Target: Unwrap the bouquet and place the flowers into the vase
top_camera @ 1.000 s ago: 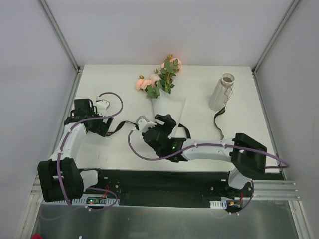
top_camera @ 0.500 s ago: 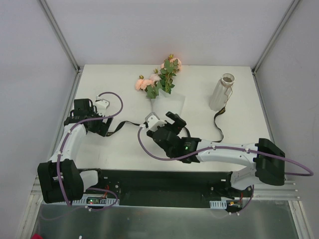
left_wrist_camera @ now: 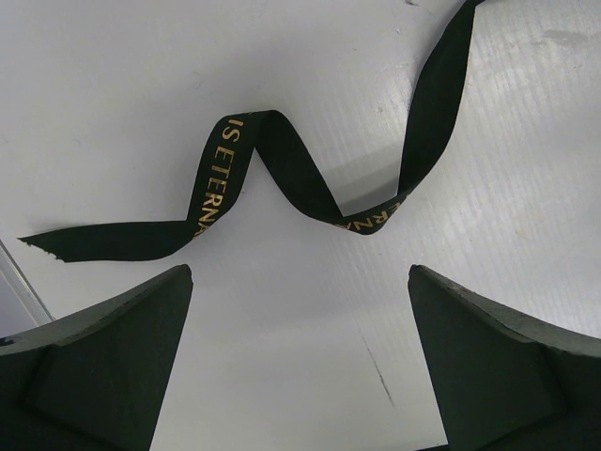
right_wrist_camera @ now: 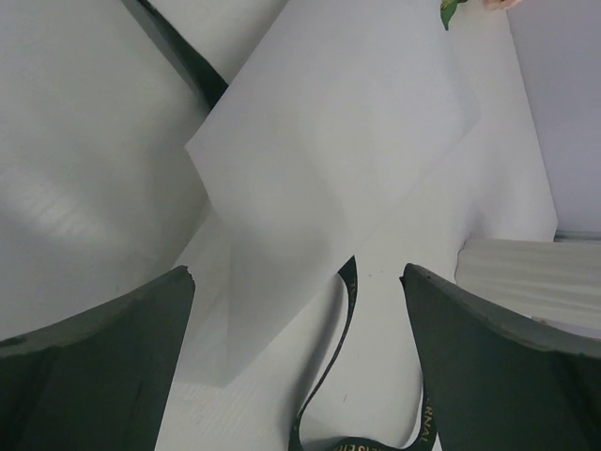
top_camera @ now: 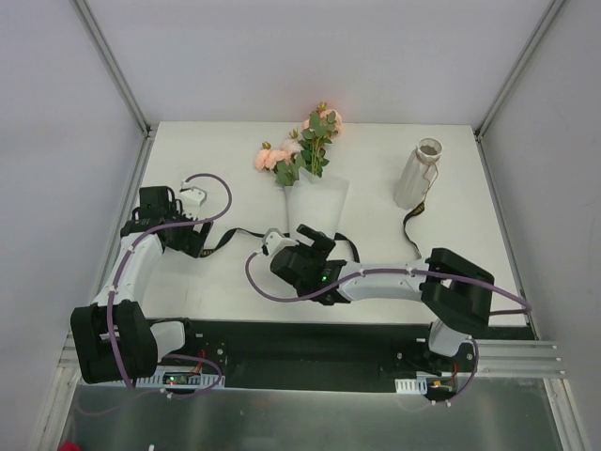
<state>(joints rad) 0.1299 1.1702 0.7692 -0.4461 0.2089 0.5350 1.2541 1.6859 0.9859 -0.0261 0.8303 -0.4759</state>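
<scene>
The bouquet lies at the back middle of the table, its peach-pink flowers point(top_camera: 299, 150) and leaves sticking out of the white paper point(top_camera: 317, 198). The whitish ribbed vase point(top_camera: 417, 175) stands at the back right, upright with its mouth up. My right gripper point(top_camera: 312, 236) hovers open just in front of the paper's near edge point(right_wrist_camera: 329, 141), jaws wide, nothing between them point(right_wrist_camera: 299, 272). A loose dark ribbon point(right_wrist_camera: 340, 324) lies on the table under it. My left gripper point(top_camera: 194, 241) stands open at the left point(left_wrist_camera: 299, 272), over bare table beside another stretch of ribbon point(left_wrist_camera: 282, 174).
Dark ribbon with gold lettering point(top_camera: 223, 239) trails across the table from the left gripper past the paper, and another length point(top_camera: 413, 228) lies by the vase foot. The vase's side point(right_wrist_camera: 526, 277) shows at the right of the right wrist view. White walls enclose the table.
The right gripper's jaws have spread wider. Its arm swung out to the right and then came back left, in front of the paper. The left arm has not moved.
</scene>
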